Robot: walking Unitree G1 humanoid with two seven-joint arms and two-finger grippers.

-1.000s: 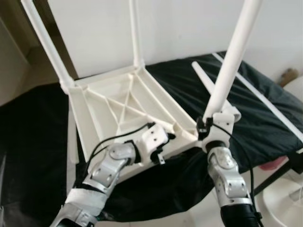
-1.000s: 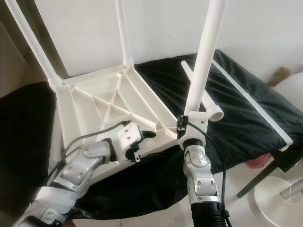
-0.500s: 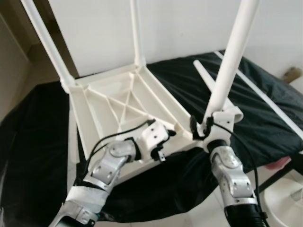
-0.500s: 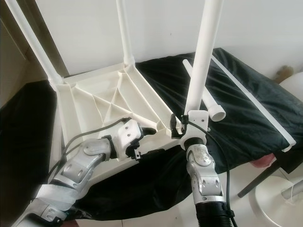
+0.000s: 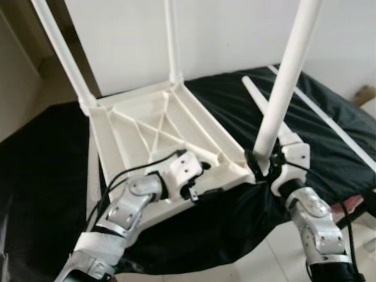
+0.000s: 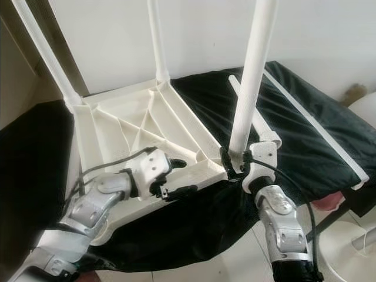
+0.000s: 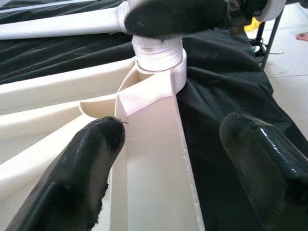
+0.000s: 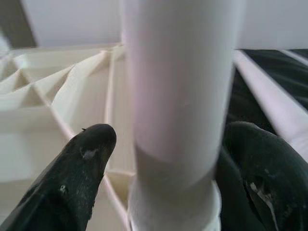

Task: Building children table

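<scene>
Lying upside down on a black cloth, one white tabletop shows its ribbed underside. Three legs stand upright in its corner sockets; a fourth leg lies loose on the cloth just beyond the near right corner. Right gripper holds its fingers open around the base of the near right leg at its socket. Left gripper straddles the tabletop's near edge rail, fingers spread wide, holding nothing.
</scene>
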